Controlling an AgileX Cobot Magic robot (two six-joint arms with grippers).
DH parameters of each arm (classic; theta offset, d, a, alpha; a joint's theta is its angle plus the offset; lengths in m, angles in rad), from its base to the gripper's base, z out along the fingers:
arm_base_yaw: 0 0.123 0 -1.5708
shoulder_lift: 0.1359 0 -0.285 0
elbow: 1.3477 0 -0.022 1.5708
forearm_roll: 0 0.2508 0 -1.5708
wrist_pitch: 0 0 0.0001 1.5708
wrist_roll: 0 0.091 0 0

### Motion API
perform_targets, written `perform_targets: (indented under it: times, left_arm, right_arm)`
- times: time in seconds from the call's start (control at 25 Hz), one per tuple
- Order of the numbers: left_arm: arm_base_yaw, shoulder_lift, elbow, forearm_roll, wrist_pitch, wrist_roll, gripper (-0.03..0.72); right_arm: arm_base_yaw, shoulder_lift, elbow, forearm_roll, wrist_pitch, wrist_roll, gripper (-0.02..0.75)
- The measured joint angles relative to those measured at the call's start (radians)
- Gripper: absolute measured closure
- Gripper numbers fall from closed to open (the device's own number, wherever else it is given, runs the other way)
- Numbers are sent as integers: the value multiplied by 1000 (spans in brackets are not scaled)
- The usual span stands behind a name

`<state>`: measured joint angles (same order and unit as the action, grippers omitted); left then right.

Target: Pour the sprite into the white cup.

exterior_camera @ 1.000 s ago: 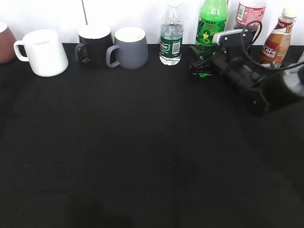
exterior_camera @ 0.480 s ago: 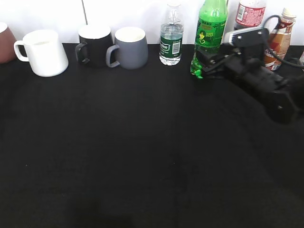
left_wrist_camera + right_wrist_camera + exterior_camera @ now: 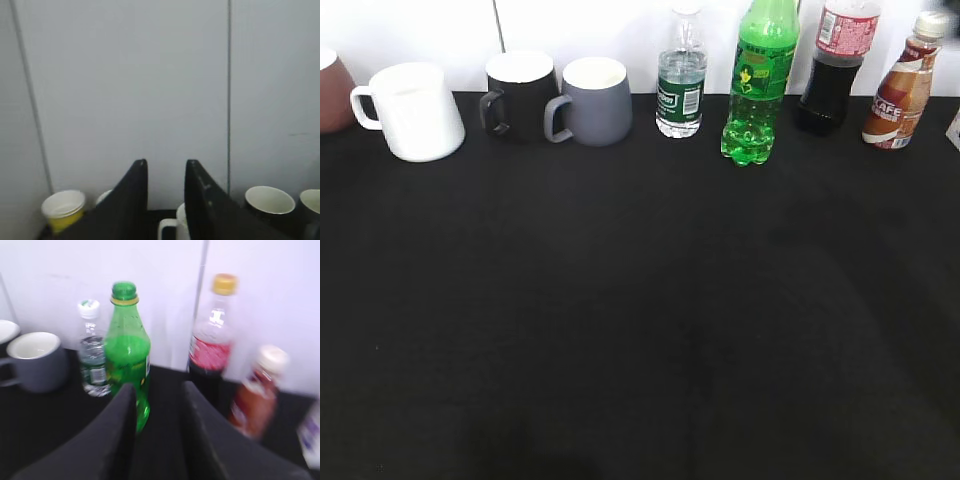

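Standing upright on the black tabletop (image 3: 640, 330), the sprite (image 3: 757, 85) sits in the back row against the wall, between a small water bottle (image 3: 681, 85) and a dark cola bottle (image 3: 832, 70), w/ a brown coffee bottle (image 3: 902, 85) at far right. Nothing grips it. Cap looks off, judging by the bare green neck in the right wrist view.

White cup (image 3: 412, 110) is well apart, far left of the same row, handle pointing left, w/ a black mug (image 3: 518, 93) and grey mug (image 3: 590, 100) between it and the bottles. Mouth up.

Only a blurred bit of the right arm shows in the exterior view, at the top right corner. Right gripper (image 3: 157, 430) is released, fingers closing w/ a small gap left, holding nothing, aimed just right of the sprite; bottle is near but not between them. Frame is blurred, prob moving. Left gripper (image 3: 165, 195) fingers are nearly closed on air, narrow gap, hovering above the cup row; a yellow paper cup (image 3: 62, 209) sits at lower left.

Judgement: pour is over. Bottle and cup are far apart, but nothing more needs bringing over.
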<state>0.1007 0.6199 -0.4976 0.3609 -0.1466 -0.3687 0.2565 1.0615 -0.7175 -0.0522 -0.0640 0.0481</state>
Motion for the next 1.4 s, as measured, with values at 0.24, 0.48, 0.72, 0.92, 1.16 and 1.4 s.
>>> perform_targets:
  times: [0.24, 0.48, 0.72, 0.92, 1.16, 1.4]
  left_arm:
    - [0, -465, -11, -27, 535, 39, 439]
    - [0, -526, -201, -275, 1128, 301, 437]
    - [-1, -627, -179, -287, 1220, 330, 449]
    - [-1, -627, -40, -349, 1204, 330, 449]
    - [-1, -627, -40, -349, 1204, 330, 449]
    - [-1, -627, -40, -349, 1204, 330, 449]
  right_arm:
    - [0, -496, -5, 91, 564, -106, 485]
    - [1, -749, -6, 243, 1030, -225, 485]
    - [2, -882, 151, 256, 1104, -248, 485]
    - [2, -899, 215, 227, 1102, -216, 485]
    - [2, -900, 216, 202, 1104, -178, 496]
    - [2, -900, 216, 202, 1104, -177, 496]
